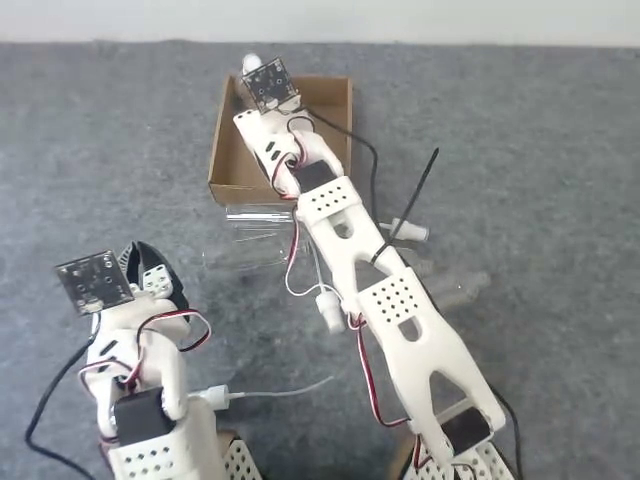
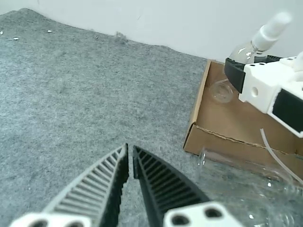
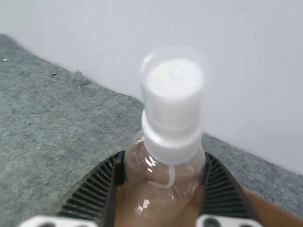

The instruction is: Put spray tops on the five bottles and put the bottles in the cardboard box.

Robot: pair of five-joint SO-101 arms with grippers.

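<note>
1. Right gripper point(image 3: 162, 163): your black ribbed fingers point(image 3: 94, 189) pinch a bottle point(image 3: 156, 189) by its rounded shoulder. The bottle is clear, glossy plastic.
2. Spray top point(image 3: 173, 94): a white, smooth, stepped cylinder seated on the held bottle's neck.
3. Cardboard box point(image 1: 225, 150): brown, shallow, rectangular and open-topped, with raw-cut edges. You hold the capped bottle over its far end.
4. Left gripper point(image 2: 130, 156): wedge-shaped fingers with ribbed faces, one pale grey and one black. They are pressed together on nothing, over the mat on your near side and apart from the box.
5. Bare bottles point(image 1: 255, 225): clear cylinders with open necks, lying on their sides just beside the box's near wall. Another clear one point(image 1: 462, 290) lies on the other side of the right arm.
6. Loose spray tops: white heads, two trailing thin clear tubes. One point(image 1: 215, 396) lies near the left arm's base, one point(image 1: 330, 308) lies against the right arm and one point(image 1: 408, 230) lies beyond it.
7. Mat point(image 1: 100, 150): grey, fuzzy felt covering the table
</note>
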